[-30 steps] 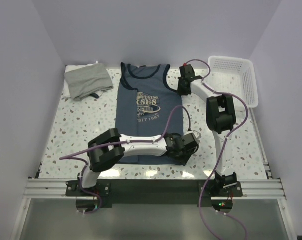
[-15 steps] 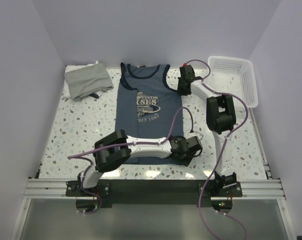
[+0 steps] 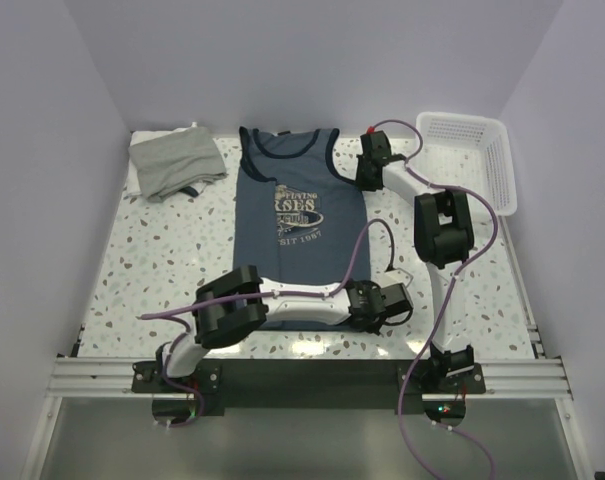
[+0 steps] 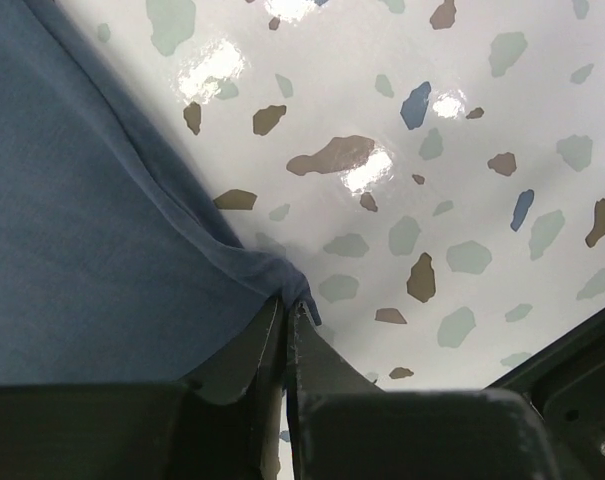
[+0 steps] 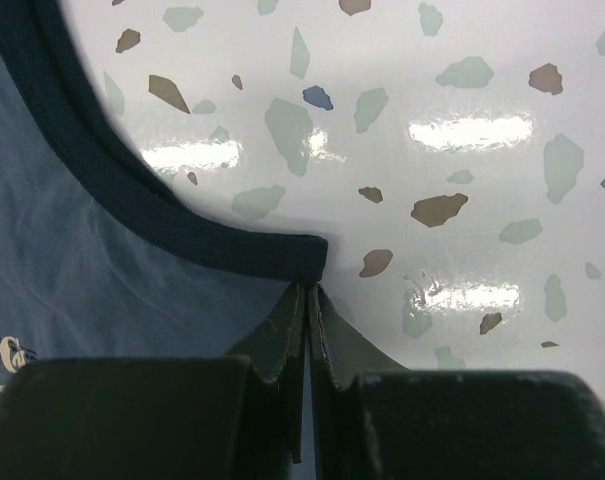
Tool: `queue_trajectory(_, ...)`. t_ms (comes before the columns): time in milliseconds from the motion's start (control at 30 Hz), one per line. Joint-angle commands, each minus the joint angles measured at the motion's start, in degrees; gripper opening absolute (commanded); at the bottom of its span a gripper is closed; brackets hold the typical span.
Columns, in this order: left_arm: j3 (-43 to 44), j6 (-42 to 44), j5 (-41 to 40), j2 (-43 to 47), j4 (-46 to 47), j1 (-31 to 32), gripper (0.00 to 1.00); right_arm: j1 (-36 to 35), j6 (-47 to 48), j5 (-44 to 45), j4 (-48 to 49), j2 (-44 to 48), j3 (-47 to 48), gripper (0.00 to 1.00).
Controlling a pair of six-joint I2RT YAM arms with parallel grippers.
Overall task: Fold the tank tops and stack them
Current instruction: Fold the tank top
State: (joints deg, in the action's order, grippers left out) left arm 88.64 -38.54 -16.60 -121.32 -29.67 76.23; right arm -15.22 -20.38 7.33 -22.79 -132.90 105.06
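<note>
The navy tank top [image 3: 292,215] with white chest print lies flat in the middle of the table, neck at the far side. My left gripper [image 3: 387,308] is shut on its near right hem corner [image 4: 287,280], low at the table. My right gripper [image 3: 365,178] is shut on its right side at the foot of the dark armhole trim [image 5: 232,255]. The grey tank top [image 3: 177,163] lies folded at the far left, apart from both grippers.
A white mesh basket [image 3: 472,155] stands at the far right. The table [image 3: 162,260] is white speckled terrazzo with walls on three sides. The left arm reaches across the near hem of the navy top.
My left gripper has slid right and slightly toward the near edge, open, and has now closed on the hem corner. The right gripper has stayed put.
</note>
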Motion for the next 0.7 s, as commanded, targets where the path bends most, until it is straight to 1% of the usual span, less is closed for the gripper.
queue_trajectory(0,-1.53,-0.39,0.60,3.01,-0.75,0.68,0.06,0.37,-0.54,0.57,-1.38,2.82,-1.52,0.04)
queue_trajectory(100,-5.92,0.31,4.37,7.14,3.47,0.77,0.02,0.90,-0.62,2.24,-2.61,4.05,-2.39,0.02)
queue_trajectory(133,-6.89,0.57,6.73,9.15,4.70,0.77,0.01,0.90,-0.62,2.94,-2.96,4.49,-2.75,0.01)
queue_trajectory(167,-8.12,0.66,7.89,10.30,7.32,0.77,0.01,1.25,-0.62,3.73,-3.84,5.45,-3.10,0.01)
queue_trajectory(233,-11.64,0.23,10.35,13.80,9.62,0.77,0.00,1.60,-0.80,5.31,-3.93,7.03,-5.55,0.00)
queue_trajectory(467,-20.78,-1.79,12.91,23.05,15.86,0.68,0.00,2.48,-1.50,8.22,-4.55,12.49,-9.78,0.00)
queue_trajectory(667,-27.46,-4.96,13.70,28.94,18.94,0.24,0.00,2.48,-2.47,6.56,-4.81,13.81,-9.43,0.00)
